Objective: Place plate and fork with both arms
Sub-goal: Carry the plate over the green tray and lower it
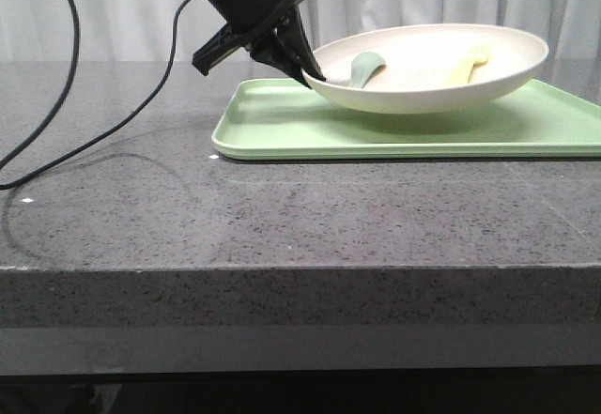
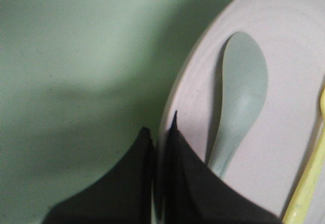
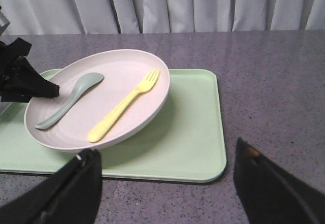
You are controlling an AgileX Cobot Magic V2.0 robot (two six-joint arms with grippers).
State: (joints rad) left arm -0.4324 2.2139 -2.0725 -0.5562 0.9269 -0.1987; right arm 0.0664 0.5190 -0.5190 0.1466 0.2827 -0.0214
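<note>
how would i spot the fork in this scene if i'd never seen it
Find the light-green tray on the grey table; a cream plate sits tilted over it. Inside lie two utensils: the fork is the pale-yellow one with tines, not the rounded teal spoon.

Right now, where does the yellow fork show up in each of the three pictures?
Front view: fork lies in the plate, right of centre, partly hidden by the rim.
Left wrist view: only a yellow strip of it at the picture's right edge.
Right wrist view: fully seen, lying mid-plate.
Shared landmark: the green spoon beside it in every view.
</note>
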